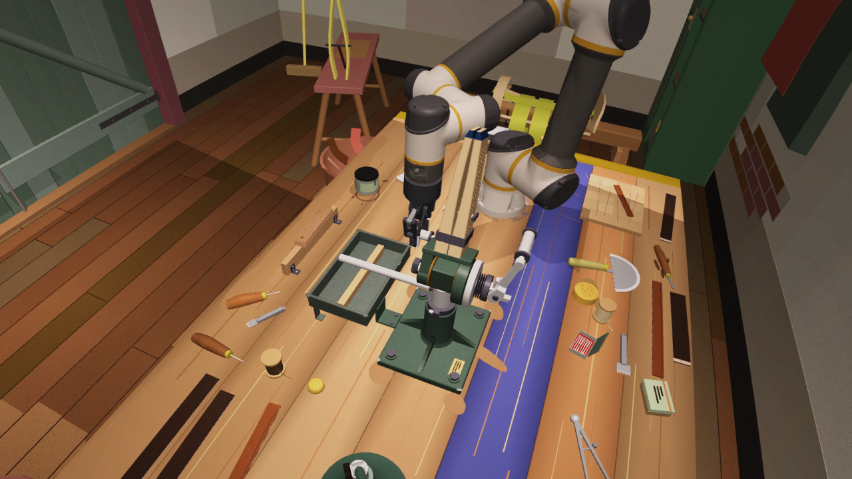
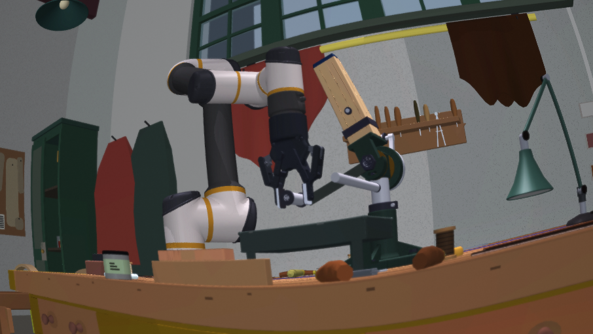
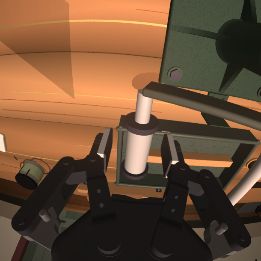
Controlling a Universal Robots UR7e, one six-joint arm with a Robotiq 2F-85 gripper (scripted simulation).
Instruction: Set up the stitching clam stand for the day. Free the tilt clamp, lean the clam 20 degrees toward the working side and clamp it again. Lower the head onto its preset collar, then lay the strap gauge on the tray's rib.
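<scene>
A white cylindrical handle grip (image 3: 137, 148) (image 2: 295, 198) on a dark lever arm (image 2: 332, 184) lies between the fingers of my gripper (image 3: 137, 152) (image 2: 295, 198) (image 1: 417, 229), which stands open around it and holds nothing. The lever runs up to the green tilt head (image 1: 448, 275) of the stand. The wooden clam (image 2: 344, 97) (image 1: 465, 184) leans to one side above that head. A long white bar (image 1: 375, 271) reaches over the green tray (image 1: 360, 275), whose pale rib (image 1: 360, 275) runs along its middle. Another white-handled lever (image 1: 515, 265) sticks out on the far side of the head.
The tray's rim (image 3: 187, 138) and the stand's bolted green base plate (image 1: 435, 345) (image 3: 209, 46) lie just below the gripper. A small jar (image 1: 366, 180) (image 3: 29, 174) stands on the bench behind. Awls (image 1: 244, 299), thread spools, leather strips and a blue mat (image 1: 512, 357) are spread around.
</scene>
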